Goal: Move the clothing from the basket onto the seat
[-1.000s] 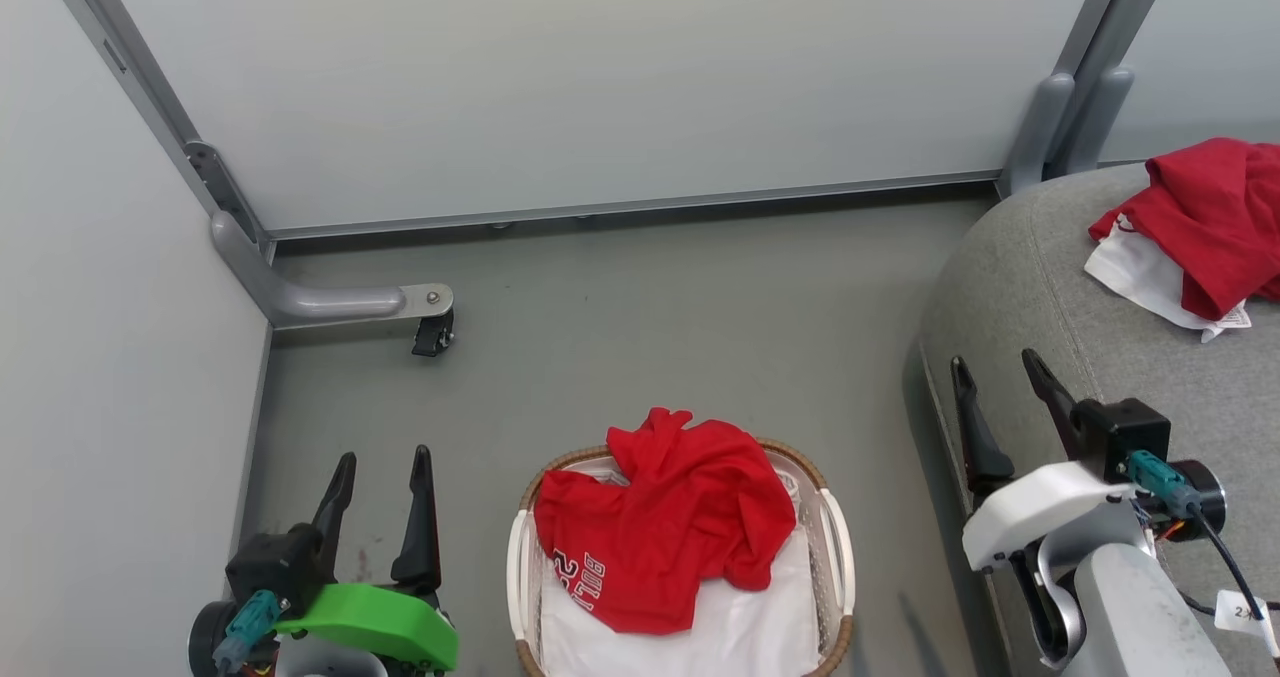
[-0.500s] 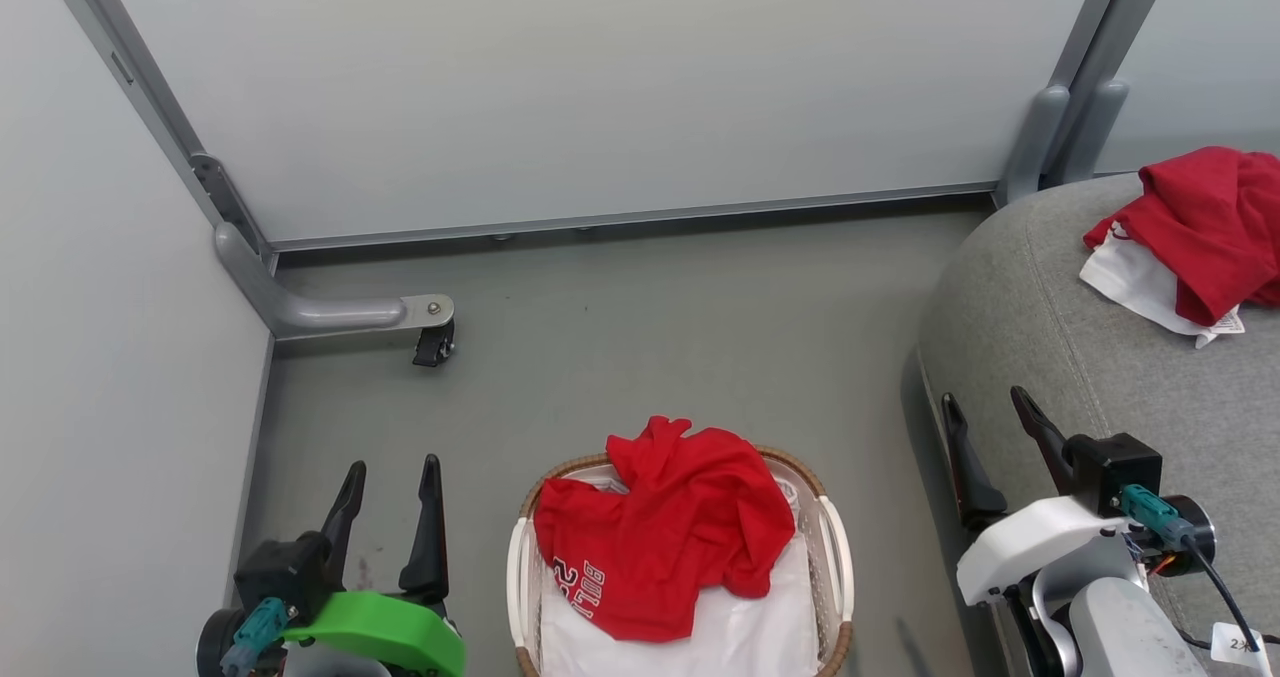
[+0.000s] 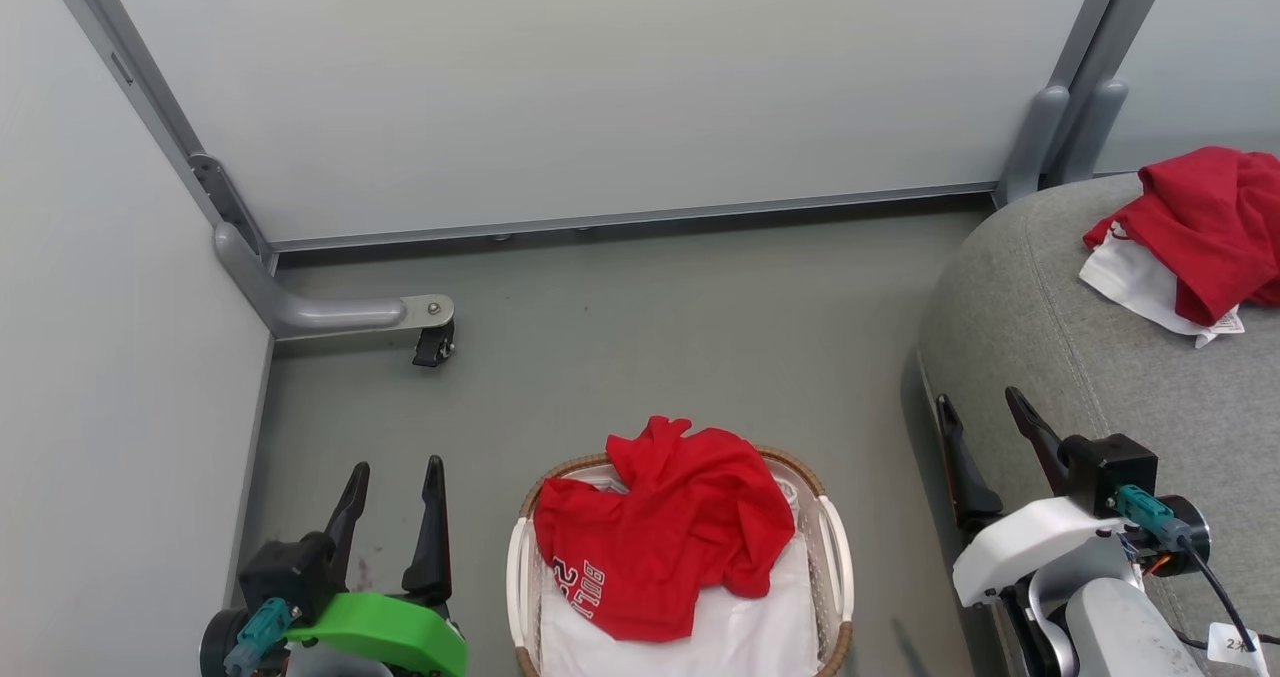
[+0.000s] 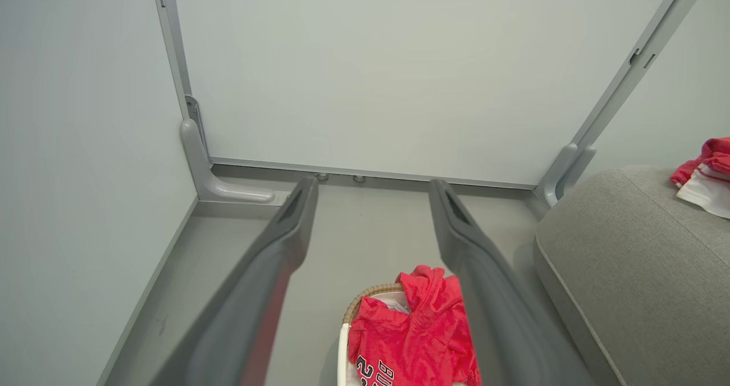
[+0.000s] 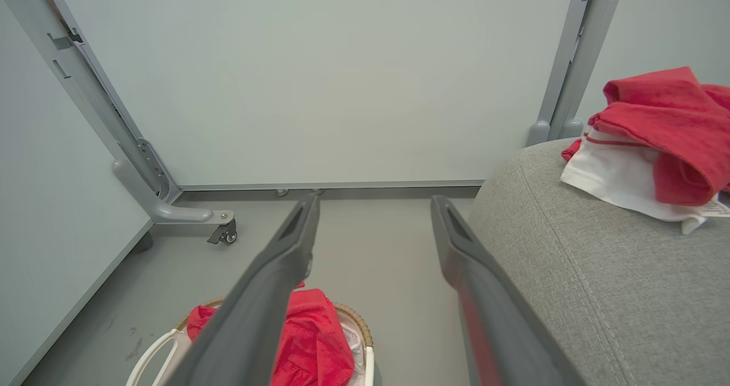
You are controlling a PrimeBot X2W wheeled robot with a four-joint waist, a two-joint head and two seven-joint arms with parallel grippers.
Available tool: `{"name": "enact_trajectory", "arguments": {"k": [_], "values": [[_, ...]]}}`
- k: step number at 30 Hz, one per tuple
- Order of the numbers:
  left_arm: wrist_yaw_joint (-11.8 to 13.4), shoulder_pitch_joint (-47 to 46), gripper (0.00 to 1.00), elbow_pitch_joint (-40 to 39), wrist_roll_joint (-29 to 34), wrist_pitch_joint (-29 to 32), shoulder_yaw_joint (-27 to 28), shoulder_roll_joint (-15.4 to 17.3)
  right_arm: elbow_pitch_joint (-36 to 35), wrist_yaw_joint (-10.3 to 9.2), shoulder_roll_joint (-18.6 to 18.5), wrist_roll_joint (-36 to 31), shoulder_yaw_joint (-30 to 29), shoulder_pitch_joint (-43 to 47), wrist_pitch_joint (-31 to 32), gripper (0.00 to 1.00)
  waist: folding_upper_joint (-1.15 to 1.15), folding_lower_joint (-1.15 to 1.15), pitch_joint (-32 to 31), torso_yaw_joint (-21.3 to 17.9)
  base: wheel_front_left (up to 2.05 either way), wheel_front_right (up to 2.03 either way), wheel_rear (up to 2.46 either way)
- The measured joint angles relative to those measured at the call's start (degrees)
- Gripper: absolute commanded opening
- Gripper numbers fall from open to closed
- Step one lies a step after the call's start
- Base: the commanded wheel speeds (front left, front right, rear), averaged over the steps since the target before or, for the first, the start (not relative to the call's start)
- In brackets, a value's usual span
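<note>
We take the basket (image 3: 832, 547) as our mark: it stands on the grey floor (image 3: 650, 357), oval and white with a brown woven rim. Inside it we see the red jersey (image 3: 670, 527), crumpled over the far half and lapping onto the far rim, its lettering and "23" toward the basket's near left side. Under the jersey, in the basket's near half, lies the white liner sheet (image 3: 745, 637). To the right of the basket, across a strip of bare floor, rises the grey seat (image 3: 1060, 287). On it, well apart from the basket and beyond it to the right, rests the red-and-white garment (image 3: 1195, 227), bunched, with a white panel at its near edge. The left claw (image 3: 397, 465) hovers left of the basket, near but not touching it, its two dark fingers spread apart with nothing between them. The right claw (image 3: 977, 397) is right of the basket, over the seat's rounded side. We cannot tell whether it touches the fabric. Its fingers are likewise apart and empty. Beyond the basket to the left, a small caster (image 3: 432, 345) stands at the foot of the pale panel (image 3: 600, 87)
</note>
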Motion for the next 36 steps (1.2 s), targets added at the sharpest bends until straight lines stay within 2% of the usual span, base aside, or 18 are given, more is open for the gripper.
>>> {"name": "enact_trajectory", "arguments": {"k": [12, 20, 28, 36], "values": [[0.0, -0.4, 1.0, 0.1, 0.4, 0.0, -0.5, 0.0, -0.5, 0.0, 0.0, 0.2, -0.1, -0.4, 0.0, 1.0, 0.0, 0.0, 1.3, 0.0, 0.0, 0.0, 0.0], [-0.1, -5.4, 1.0, 2.4, 2.0, 0.0, -3.5, 0.0, -2.1, 0.0, 0.0, -0.2, -0.8, -2.8, 0.0, 1.0, 0.0, 0.0, 4.4, -0.1, 0.0, 0.0, 0.0], [-0.2, -14.0, 1.0, 10.1, 3.0, 0.0, -9.0, 0.0, -4.3, 0.0, 0.0, -0.8, -2.1, -6.6, 0.0, 1.0, 0.0, 0.0, 9.9, -0.8, 0.0, 0.0, 0.0], [-0.2, -23.3, 1.0, 21.1, 2.9, 0.0, -18.0, -0.1, -6.8, 0.0, 0.0, -1.1, -2.7, -11.3, 0.0, 1.0, 0.0, 0.0, 17.2, -2.2, 0.0, 0.0, 0.0]]}}
